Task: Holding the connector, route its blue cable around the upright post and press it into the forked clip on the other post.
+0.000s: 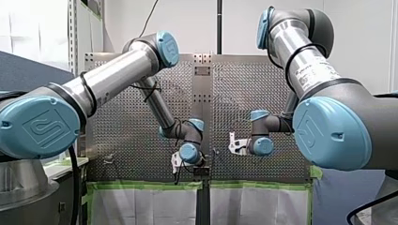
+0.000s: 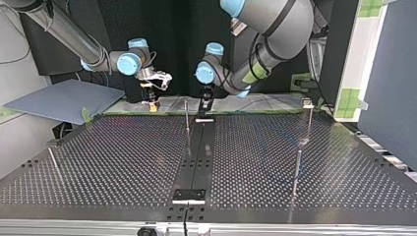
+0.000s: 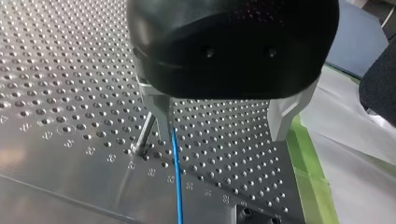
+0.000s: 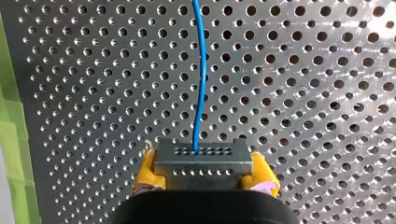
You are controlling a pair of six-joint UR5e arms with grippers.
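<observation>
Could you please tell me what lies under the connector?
Only the perforated table shows around the connector, clamped in my right claw; the patch directly beneath it is covered.

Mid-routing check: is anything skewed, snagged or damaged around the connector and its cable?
Nothing stands out. The connector sits square between my right gripper's yellow pads, and the blue cable leaves it straight, without kinks. It passes close beside one finger of my open left gripper.
</observation>
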